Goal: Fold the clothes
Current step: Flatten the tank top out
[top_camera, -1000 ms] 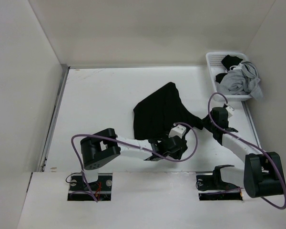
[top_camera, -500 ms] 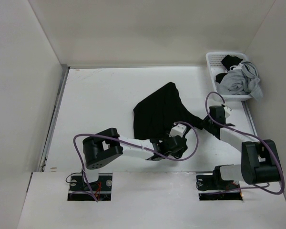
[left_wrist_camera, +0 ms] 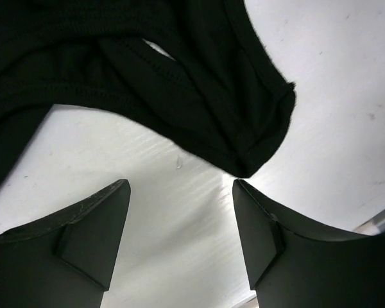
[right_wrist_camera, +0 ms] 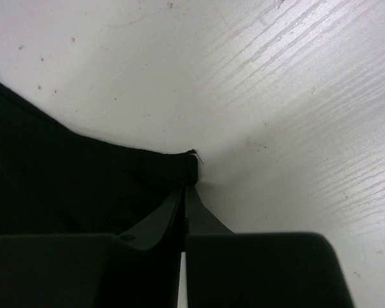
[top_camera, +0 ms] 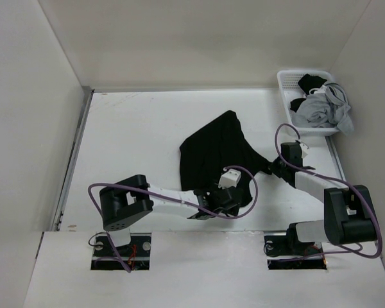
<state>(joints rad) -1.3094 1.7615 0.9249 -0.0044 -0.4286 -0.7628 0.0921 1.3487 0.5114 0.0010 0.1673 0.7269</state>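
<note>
Standing at the near edge of the white tabletop [top_camera: 135,128], an onlooker sees both arms lying low and reaching inward from their bases.

Nearest is the left end effector [top_camera: 210,204]. It sits close above bare tabletop, its two dark fingers [left_wrist_camera: 96,224] spread well apart with nothing between them. A loop of purple cable [top_camera: 251,192] arcs over its wrist. In the left wrist view, a rounded, hemmed corner of the plain black cloth garment [top_camera: 215,151] lies just beyond the fingertips and does not touch them.

A little farther back and to the right is the right end effector [right_wrist_camera: 185,187]. Its fingers are drawn together, and their tips pinch another hemmed corner of the same garment right at the tabletop surface. In the right wrist view, the cloth runs off to the left of the pinch, with bare tabletop to the right.

The garment itself lies rumpled on the middle of the tabletop, between and beyond the two end effectors. Its bulk forms a roughly triangular dark mass, matte and without print. A narrow strip trails rightward to the right end effector.

Farthest away, a white plastic mesh basket [top_camera: 283,83] stands in the far right corner against the wall, well apart from the garment. It holds heaped grey cloth [top_camera: 321,110] spilling over its rim and a piece of black cloth [top_camera: 310,82] behind that.
</note>
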